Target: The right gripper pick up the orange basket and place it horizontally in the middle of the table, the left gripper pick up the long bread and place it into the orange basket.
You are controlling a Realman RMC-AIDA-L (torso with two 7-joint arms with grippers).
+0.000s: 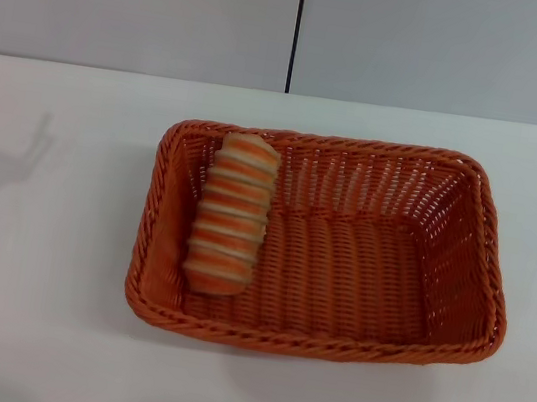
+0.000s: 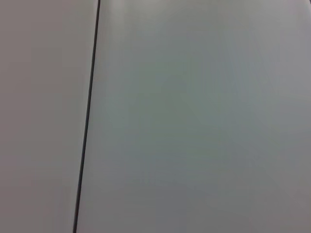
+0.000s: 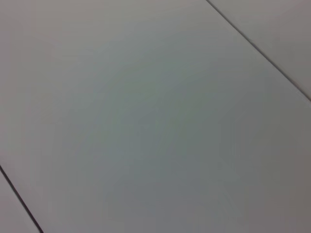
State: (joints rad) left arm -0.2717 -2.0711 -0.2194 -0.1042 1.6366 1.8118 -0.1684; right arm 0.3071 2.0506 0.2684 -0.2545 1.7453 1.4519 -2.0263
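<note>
You had the small oblong orange-and-cream striped long bread [image 1: 232,217] lying inside the large orange woven basket [image 1: 462,260] mid-table; it looked light, ridged, best pinched across its middle. Neither gripper showed, but the left was open and the right part open.

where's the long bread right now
In the head view, the long bread lies inside the orange basket, at the end on the robot's left, with its far end leaning up against the basket's back wall.

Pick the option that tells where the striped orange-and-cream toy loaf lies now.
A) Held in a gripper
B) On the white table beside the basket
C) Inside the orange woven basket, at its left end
C: the striped orange-and-cream toy loaf lies inside the orange woven basket, along its left wall; no gripper is in view.
</note>
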